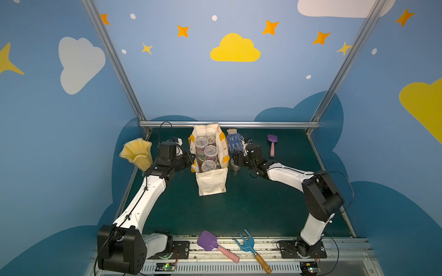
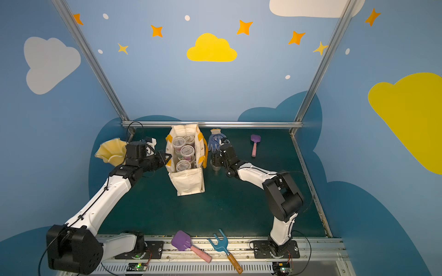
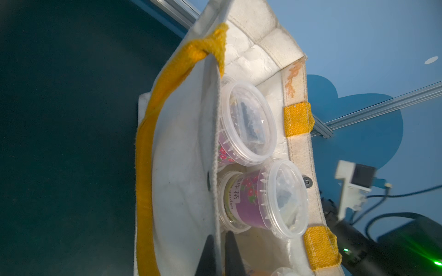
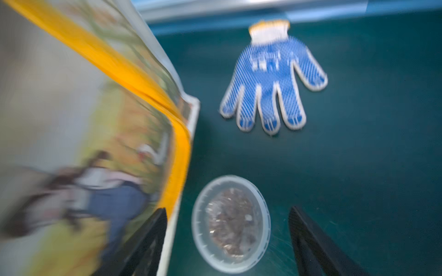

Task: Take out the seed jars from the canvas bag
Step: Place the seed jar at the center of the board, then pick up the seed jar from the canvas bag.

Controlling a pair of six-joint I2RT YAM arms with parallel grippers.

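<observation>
Left fingers [image 3: 233,255] pinch canvas bag [image 3: 181,167] wall, right fingers [image 4: 308,243] wide astride seed jar [image 4: 230,223]: wrist views only.

— What do we have around us?
— We see blue painted walls [image 1: 191,90] with yellow and white cloud shapes [image 1: 235,49], orange four-pointed stars [image 1: 183,31], silver aluminium frame rails [image 1: 263,124] and a dark green matte tabletop [image 1: 251,210].

The left arm [image 1: 143,203] and right arm [image 1: 287,173] share white shells, boxy black joints, looping black cables [image 1: 345,184] and screwed black base plates [image 1: 181,248].
</observation>
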